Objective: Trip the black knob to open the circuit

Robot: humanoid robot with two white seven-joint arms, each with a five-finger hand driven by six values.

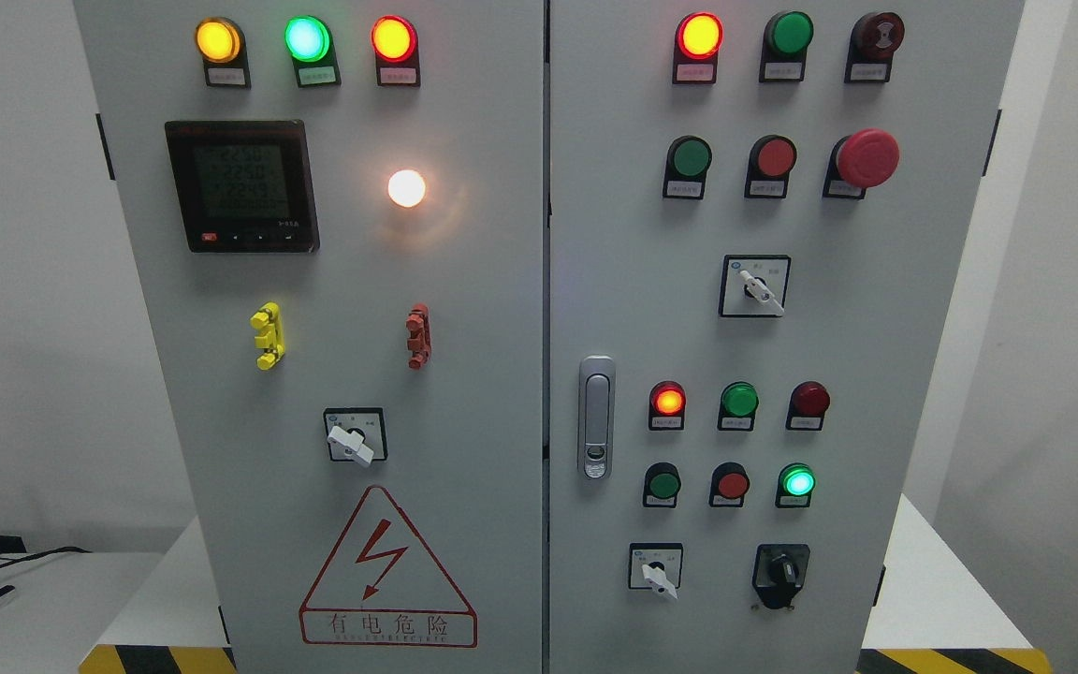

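A grey cabinet [502, 374] with two doors fills the view; neither robot hand shows, so the state of the fingers cannot be told; the black knob [780, 571] sits near the right door's bottom edge, toward its right side, untouched; a white selector [657, 573] stands left of it on the same row; a lit green lamp [796, 482] is just above the knob; the door latch [597, 417] lies along the right door's left edge; a meter [241, 184] and a lit white lamp [406, 188] sit on the left door's upper half.
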